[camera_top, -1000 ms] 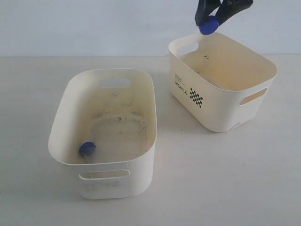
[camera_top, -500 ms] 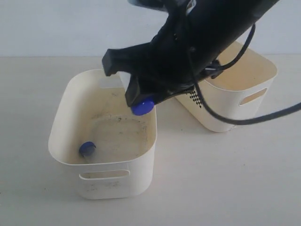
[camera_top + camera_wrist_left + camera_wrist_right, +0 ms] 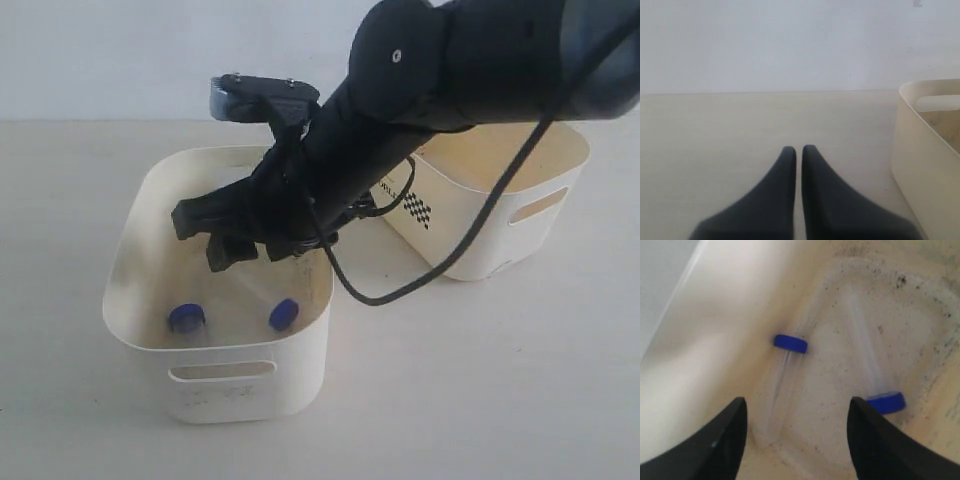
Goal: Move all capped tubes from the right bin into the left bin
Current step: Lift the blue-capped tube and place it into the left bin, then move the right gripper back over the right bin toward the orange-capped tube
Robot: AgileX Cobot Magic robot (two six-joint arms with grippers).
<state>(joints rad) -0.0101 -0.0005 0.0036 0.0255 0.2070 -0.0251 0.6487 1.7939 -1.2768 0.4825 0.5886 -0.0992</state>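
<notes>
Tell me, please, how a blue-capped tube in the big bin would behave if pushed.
Lying on its side and round, the tube would probably roll, curving since its cap is wider than the body. The thin clear body suggests it is light and perhaps slippery to pinch.

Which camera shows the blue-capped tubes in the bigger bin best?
The right wrist view: both blue-capped tubes lie full length on the left bin floor. The exterior view shows mostly their caps under the arm. The left wrist view shows neither.
</notes>
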